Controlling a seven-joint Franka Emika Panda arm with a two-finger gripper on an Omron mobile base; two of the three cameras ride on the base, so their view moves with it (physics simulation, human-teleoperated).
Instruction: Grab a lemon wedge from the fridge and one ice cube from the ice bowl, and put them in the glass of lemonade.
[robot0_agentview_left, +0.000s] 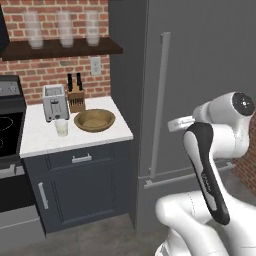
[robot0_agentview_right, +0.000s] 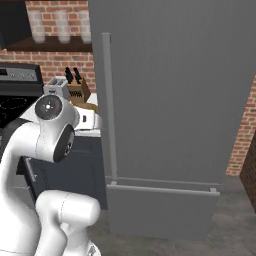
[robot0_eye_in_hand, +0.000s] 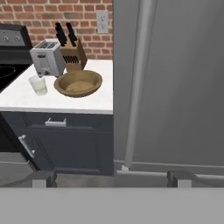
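**Kitchen corner with closed fridge and white counter**

Brick wall backs a white counter (robot0_agentview_left: 100, 137) that ends flush against the side of the fridge (robot0_agentview_left: 200, 60), a tall dark grey appliance whose door is shut; its long pale vertical handle (robot0_agentview_left: 161, 100) runs down the door's left edge to the seam above the lower drawer. On the counter sits the ice bowl (robot0_agentview_left: 94, 120), wide, shallow, round and brown, with pale contents that are hard to resolve. The glass of lemonade (robot0_agentview_left: 61, 127), a short clear tumbler with pale liquid, stands just left of the bowl and in front of a silver toaster (robot0_agentview_left: 54, 102). A knife block (robot0_agentview_left: 76, 98) stands behind the bowl against the wall. Three tall frosted glasses (robot0_agentview_left: 62, 27) line a dark shelf above. Bare countertop lies in front of the bowl and glass up to the front edge. In the hand view, the gripper (robot0_eye_in_hand: 111, 179) faces the fridge handle from a distance, its fingertips spread wide with nothing between them.
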